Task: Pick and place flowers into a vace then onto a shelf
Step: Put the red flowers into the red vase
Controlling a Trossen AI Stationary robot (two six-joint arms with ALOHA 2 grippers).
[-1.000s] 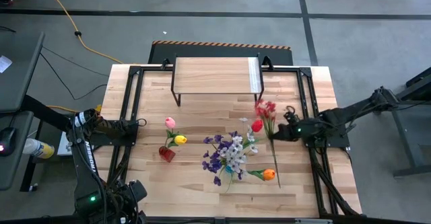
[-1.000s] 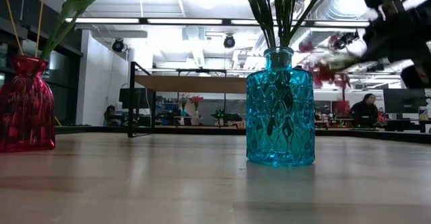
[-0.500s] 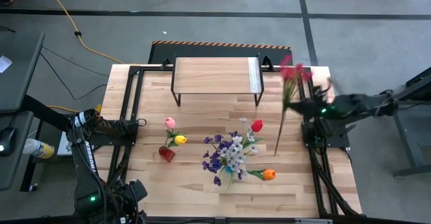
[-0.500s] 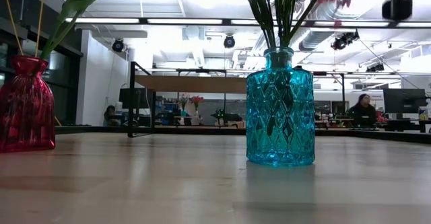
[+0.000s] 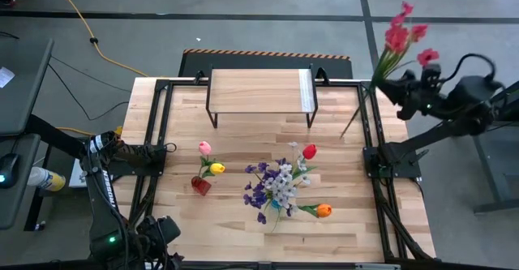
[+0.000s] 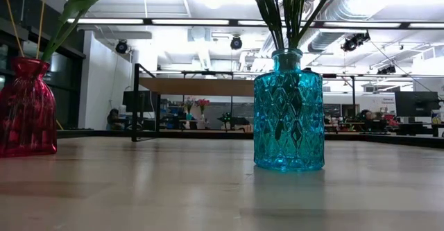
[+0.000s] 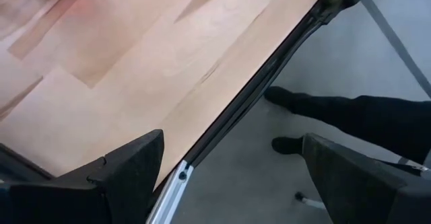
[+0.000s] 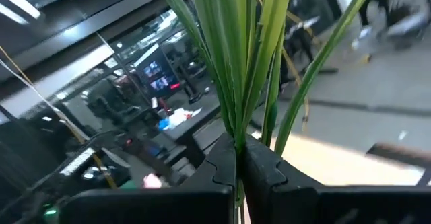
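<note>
flowers [image 5: 280, 186] in two vases on wooden table [image 5: 243, 229], grey floor [image 5: 243, 10] around

A yellow cable [image 5: 77, 20] snakes across the grey floor beyond the wooden counter [image 5: 243, 233]; a striped hazard strip [image 5: 268, 53] lies at its far edge; a person's dark legs and shoes [image 7: 323, 113] stand beside the counter.
</note>
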